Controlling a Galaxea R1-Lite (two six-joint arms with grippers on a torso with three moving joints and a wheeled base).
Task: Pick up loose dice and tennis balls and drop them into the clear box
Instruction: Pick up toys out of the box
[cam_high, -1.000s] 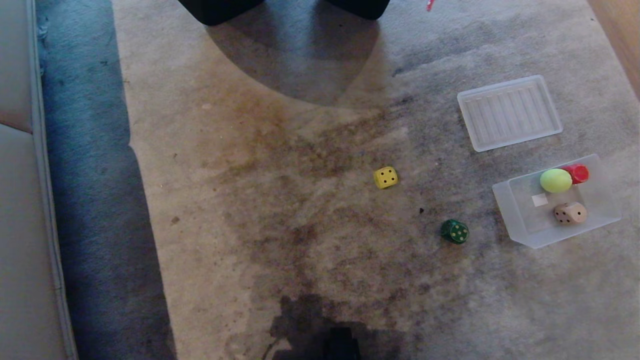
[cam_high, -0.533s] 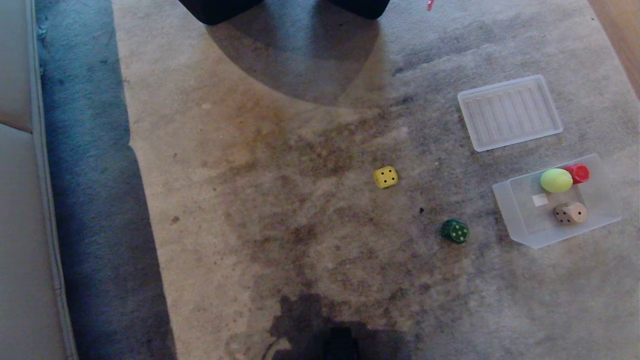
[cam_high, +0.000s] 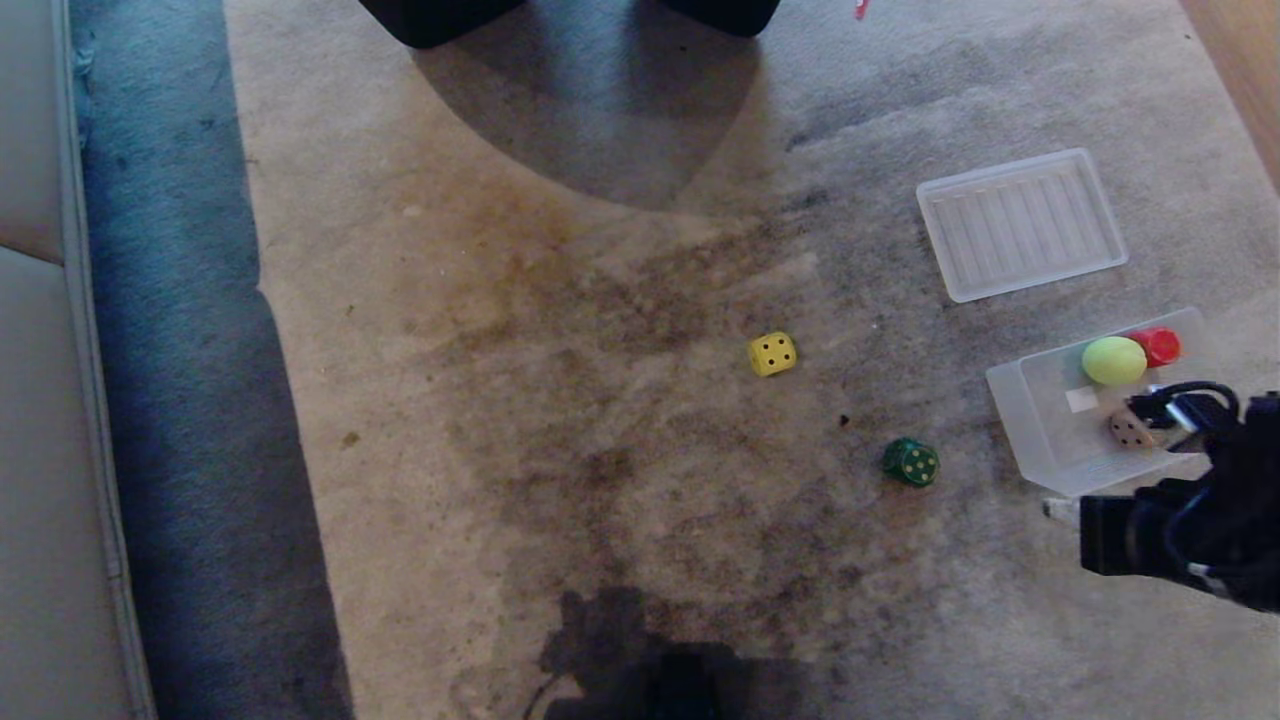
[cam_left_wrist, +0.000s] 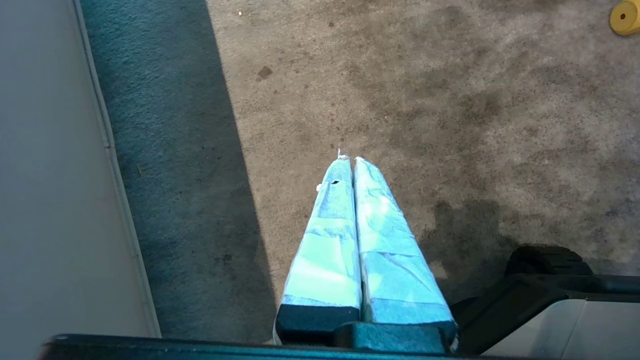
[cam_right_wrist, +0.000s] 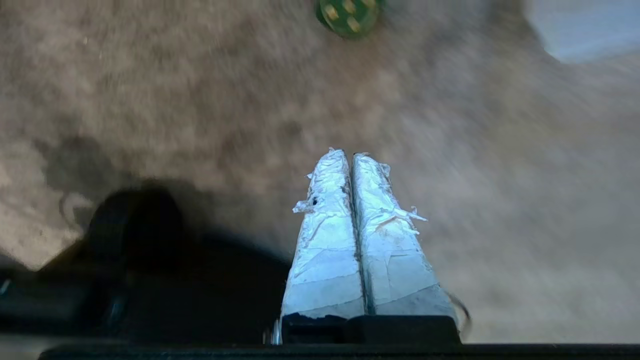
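A ribbed lid (cam_high: 1021, 224) lies on stained carpet (cam_high: 560, 400) beyond a sofa (cam_high: 40, 400).

**Yellow, green and red on a stained beige rug**

Here's the palette: a mottled beige carpet (cam_high: 560, 400) blotched with brown and charcoal stains, a blue-grey shadowed band (cam_high: 190, 400) down its left edge. Out in the open, a bright yellow rounded die (cam_high: 772, 354) shows four dark pips; nearby, a dark green rounded die (cam_high: 910, 463) carries pale yellowish pips. The frosted, translucent plastic box (cam_high: 1030, 420) holds a yellow-green ball (cam_high: 1113, 360), a glossy red rounded piece (cam_high: 1158, 346) and a beige die (cam_high: 1128, 430) with dark pips. Beyond it, a translucent whitish lid (cam_high: 1020, 225), ribbed in parallel stripes. Both grippers' fingers wear pale, crinkled, bluish-white tape: left (cam_left_wrist: 350, 159), right (cam_right_wrist: 348, 152), on black bodies.
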